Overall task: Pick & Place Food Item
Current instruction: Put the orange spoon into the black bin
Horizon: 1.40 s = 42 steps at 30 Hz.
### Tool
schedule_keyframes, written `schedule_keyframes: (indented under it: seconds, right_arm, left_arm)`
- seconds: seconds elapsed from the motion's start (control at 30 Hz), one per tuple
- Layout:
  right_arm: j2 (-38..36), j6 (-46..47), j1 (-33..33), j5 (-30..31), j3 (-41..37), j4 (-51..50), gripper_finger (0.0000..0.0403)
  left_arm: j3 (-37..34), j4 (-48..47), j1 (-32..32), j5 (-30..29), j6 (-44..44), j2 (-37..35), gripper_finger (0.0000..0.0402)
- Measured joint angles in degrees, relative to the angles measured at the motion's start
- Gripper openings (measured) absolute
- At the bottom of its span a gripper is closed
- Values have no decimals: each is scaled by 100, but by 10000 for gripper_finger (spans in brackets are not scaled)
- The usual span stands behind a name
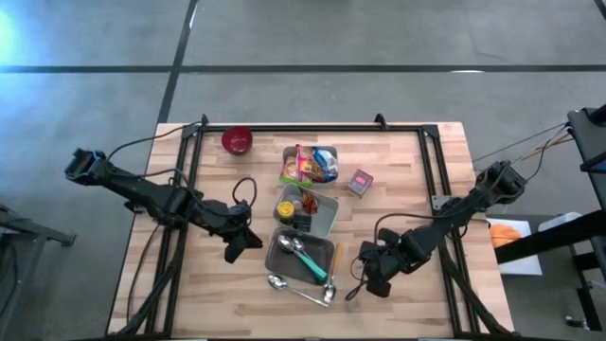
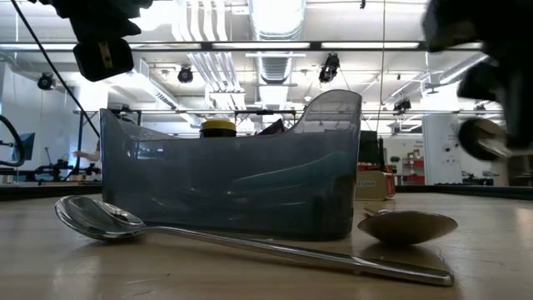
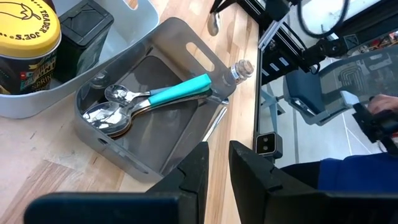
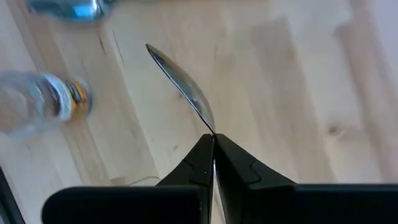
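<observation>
now right gripper has its fingers pinched on a spoon, lifted over the bench. left gripper hovers near the grey tray, fingers slightly apart, empty.

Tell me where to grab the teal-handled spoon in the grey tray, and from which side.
Probably the teal handle, mid-length, from straight above with jaws across it. It lies on top of other spoon handles in the grey tray, while its bowl end is nested among other spoons.
</observation>
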Motion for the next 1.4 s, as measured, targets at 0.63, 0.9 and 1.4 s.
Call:
schedule_keyframes:
  seconds: [0.63,0.9,1.4]
  right_arm:
    - [-15,-142,-1676,52,1909,932,8]
    - [236,1065,-1920,71,1920,2039,8]
    - [2067,1191,-1915,3,4086,3,8]
  left_arm:
    - [0,-480,-4,-539,28,-255,67]
    - [0,-794,-4,-1297,227,-683,67]
    - [0,-977,-7,-1476,446,-1287,67]
